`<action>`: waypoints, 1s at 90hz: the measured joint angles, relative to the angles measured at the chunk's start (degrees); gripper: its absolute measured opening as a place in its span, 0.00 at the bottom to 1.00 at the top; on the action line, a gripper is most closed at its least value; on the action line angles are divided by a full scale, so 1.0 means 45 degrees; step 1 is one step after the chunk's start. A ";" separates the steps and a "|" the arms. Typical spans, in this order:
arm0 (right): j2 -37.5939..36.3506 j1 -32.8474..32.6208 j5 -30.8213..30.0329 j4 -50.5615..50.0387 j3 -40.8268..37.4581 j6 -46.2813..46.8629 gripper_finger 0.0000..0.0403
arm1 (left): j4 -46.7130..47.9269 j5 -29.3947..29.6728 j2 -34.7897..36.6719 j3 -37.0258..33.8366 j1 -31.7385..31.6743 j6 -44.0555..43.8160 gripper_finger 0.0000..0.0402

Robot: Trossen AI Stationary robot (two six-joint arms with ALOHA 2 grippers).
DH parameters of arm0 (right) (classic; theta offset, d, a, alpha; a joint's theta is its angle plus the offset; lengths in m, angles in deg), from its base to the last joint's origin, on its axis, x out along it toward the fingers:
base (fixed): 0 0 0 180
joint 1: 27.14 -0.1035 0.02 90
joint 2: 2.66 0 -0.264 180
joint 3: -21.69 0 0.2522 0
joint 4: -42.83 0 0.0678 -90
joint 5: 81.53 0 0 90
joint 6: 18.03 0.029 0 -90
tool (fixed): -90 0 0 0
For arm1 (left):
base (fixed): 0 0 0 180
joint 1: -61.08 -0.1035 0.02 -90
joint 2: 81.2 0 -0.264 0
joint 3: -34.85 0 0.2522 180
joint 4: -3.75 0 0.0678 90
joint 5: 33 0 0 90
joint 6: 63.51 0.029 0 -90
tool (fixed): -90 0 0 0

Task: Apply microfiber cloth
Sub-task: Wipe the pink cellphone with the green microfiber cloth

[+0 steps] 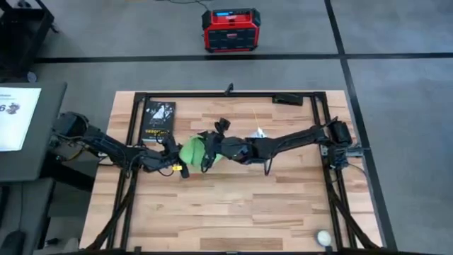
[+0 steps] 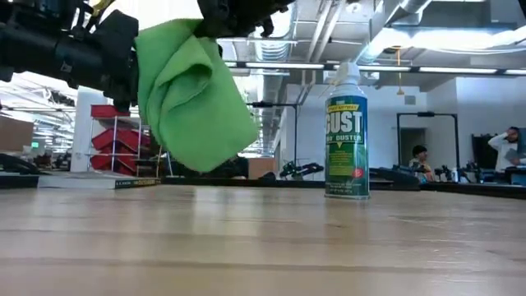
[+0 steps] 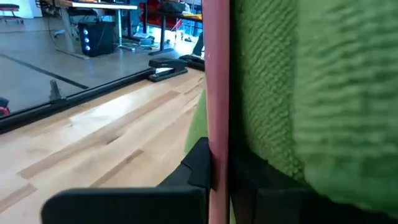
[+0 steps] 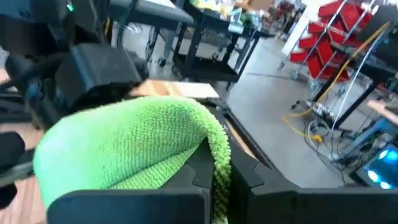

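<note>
Two grippers meet mid-table here, and the cloth [image 1: 192, 150] hangs between them, lifted clear of the wood. In the low view it droops in a folded bunch with daylight under its lowest corner.

The right gripper [image 1: 210, 152] is pinched onto a fold of it; its wrist view shows green pile draped over and squeezed between the dark fingers [image 4: 202, 165]. The left gripper [image 1: 172, 159] sits right at the cloth's 8 o'clock side. Its wrist view shows fabric pressed against something thin and pinkish that its fingers [image 3: 199, 163] seem closed on, though I can't tell what that is.

Handling-wise I'd guess it's about as easy as it gets: light, floppy, nothing to break, and the nap should grip the pads fine. The catch is that it has no stiffness, so it sags and bunches wherever it isn't held. A thick fold near an edge looks like the best spot to hold, not a single thin layer.

Room to move: the book [image 1: 158, 119] lies at 11 o'clock from the cloth, fairly near. The duster can [image 2: 346, 131] stands just past the right arm at roughly 2 o'clock and looks tippy. The near half of the table [image 1: 233, 212] is wide open, with only a small ball [image 1: 323, 237] near the 5 o'clock corner.
</note>
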 joint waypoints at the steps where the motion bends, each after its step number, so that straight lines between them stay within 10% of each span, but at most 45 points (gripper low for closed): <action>1: -0.0001 -0.0022 -0.0008 -0.0010 -0.0045 0.0053 0.00 | -0.0016 0.0003 0.0005 0.0000 -0.0017 0.0005 0.01; 55: 0.0073 -0.0303 0.2091 -0.1685 -0.1454 0.3368 0.00 | -0.1708 -0.0649 0.0128 0.0186 -0.0022 0.0764 0.01; 90: -0.0019 -0.0031 0.0831 -0.0539 -0.0133 0.0146 0.00 | 0.0050 -0.0376 0.0144 0.0257 0.0146 -0.0387 0.01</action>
